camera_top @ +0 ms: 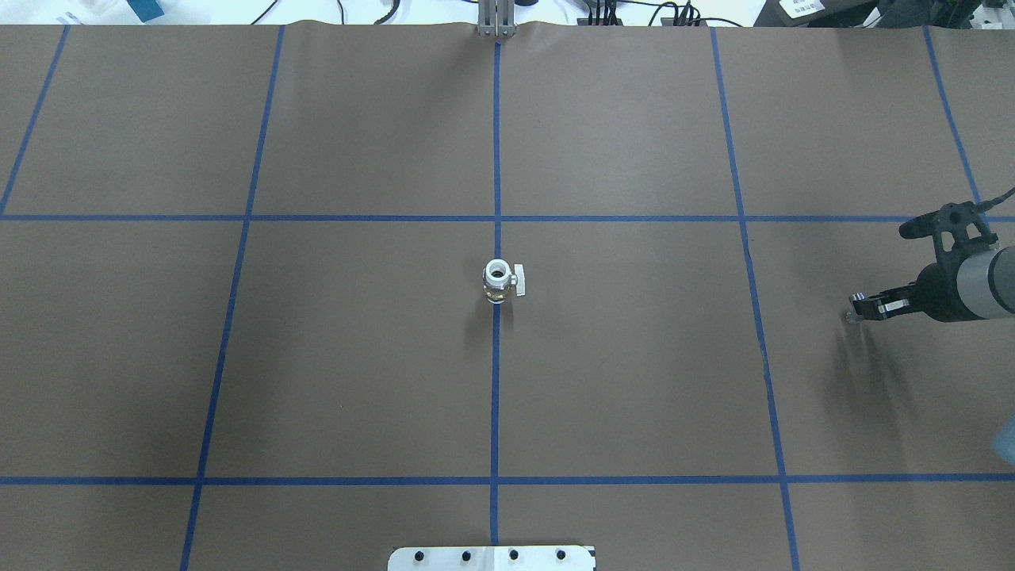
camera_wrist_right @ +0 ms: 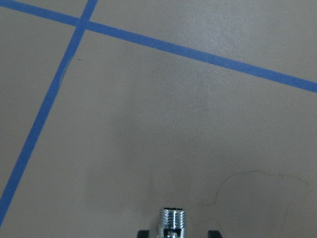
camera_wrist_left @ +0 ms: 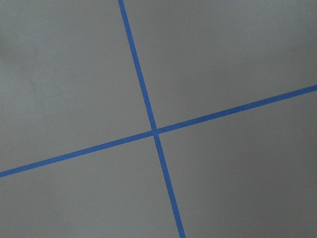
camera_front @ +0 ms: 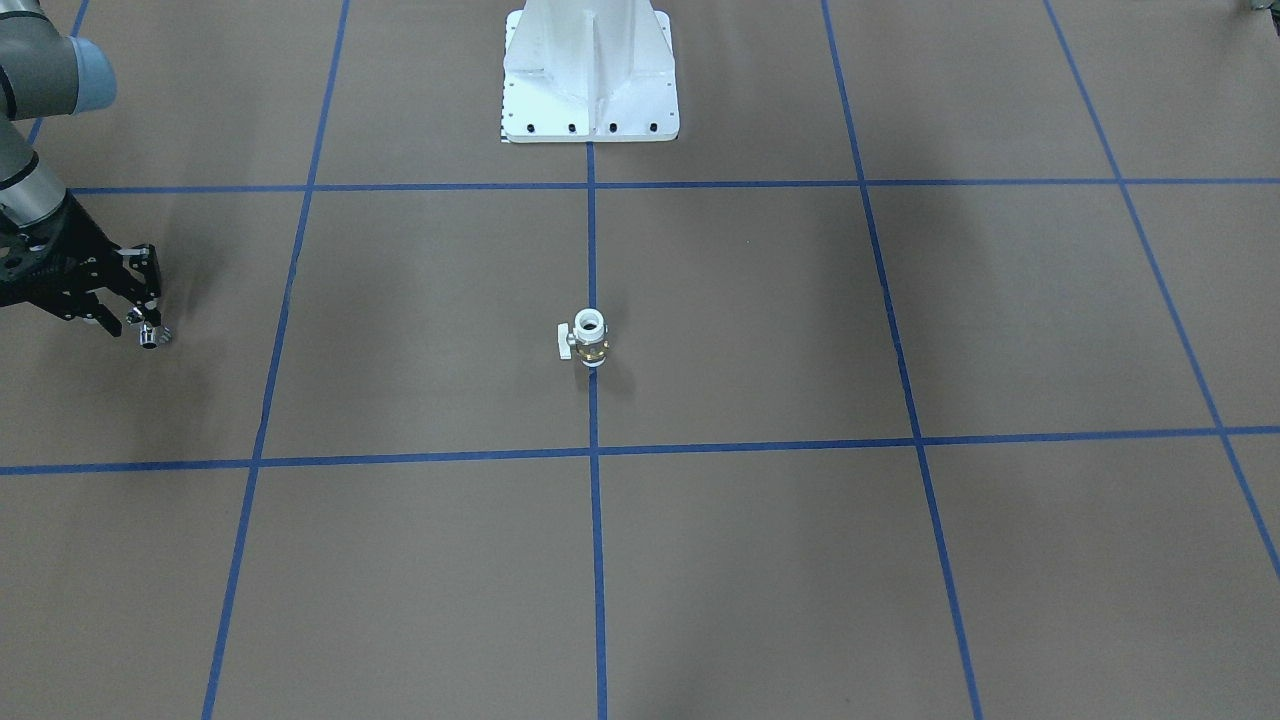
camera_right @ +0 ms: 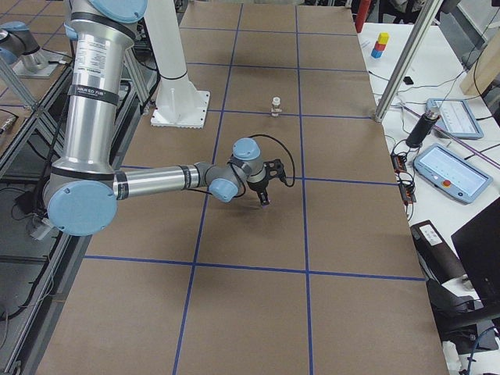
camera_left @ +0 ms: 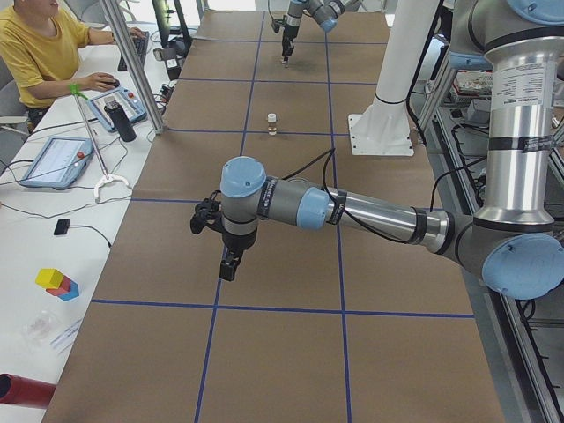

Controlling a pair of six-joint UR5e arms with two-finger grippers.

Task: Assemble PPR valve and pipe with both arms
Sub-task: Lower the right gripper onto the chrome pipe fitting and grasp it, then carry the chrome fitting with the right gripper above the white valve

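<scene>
Shiny pipe (camera_wrist_right: pixel 173 223) sits between the fingers of the still closing right gripper (camera_front: pixel 146 322), far out at the side of the table (camera_front: pixel 800 560). The left gripper (camera_left: pixel 227 264) is open. The pipe's ridged end should go dead straight into the PPR valve (camera_front: pixel 590 340). It is white with a gold band and stands upright mid-table, hole up.

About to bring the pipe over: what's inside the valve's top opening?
The PPR valve stands upright. Its top opening shows a dark, empty-looking bore. Anything deeper down is hidden in shadow.
</scene>
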